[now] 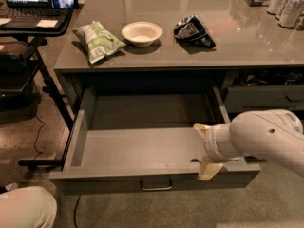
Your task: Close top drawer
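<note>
Under the grey counter (156, 63), the top drawer (118, 180) is pulled far out, and you can see its bare floor. It is wide and deep with tall sides, so I think it is stiff and a bit heavy, but it should slide back on its rails with a firm push. The best place to push is the flat front, near the little metal handle (156, 186) in the middle, so it goes in straight. The gripper (204, 148) is over the right end of the front edge, and its two pale fingers are spread apart and hold nothing. Up on the counter sit a green snack bag (97, 41), a white bowl (141, 33) and a dark bag (194, 31), well away from the drawer. Nothing lies inside the drawer to block it. A black stand leg (42, 163) is on the floor near the left corner.
</note>
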Controlling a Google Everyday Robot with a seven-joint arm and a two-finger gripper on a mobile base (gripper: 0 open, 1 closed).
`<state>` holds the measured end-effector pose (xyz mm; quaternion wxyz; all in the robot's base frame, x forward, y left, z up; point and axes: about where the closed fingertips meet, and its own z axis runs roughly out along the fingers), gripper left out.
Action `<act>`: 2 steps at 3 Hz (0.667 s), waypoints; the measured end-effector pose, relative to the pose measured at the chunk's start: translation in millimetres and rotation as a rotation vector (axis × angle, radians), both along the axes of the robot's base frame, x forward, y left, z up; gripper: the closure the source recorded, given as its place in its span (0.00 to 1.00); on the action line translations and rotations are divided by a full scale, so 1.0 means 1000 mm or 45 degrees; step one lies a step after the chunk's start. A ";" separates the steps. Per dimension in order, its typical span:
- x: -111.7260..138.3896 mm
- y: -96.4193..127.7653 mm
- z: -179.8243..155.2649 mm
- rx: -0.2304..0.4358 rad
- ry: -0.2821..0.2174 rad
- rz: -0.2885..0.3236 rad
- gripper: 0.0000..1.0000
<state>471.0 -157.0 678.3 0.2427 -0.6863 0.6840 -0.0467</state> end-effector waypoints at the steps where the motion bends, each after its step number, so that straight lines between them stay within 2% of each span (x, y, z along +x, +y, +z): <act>1: 0.016 -0.007 -0.003 -0.011 -0.010 0.000 0.40; 2: 0.023 -0.009 -0.001 -0.014 -0.022 -0.006 0.64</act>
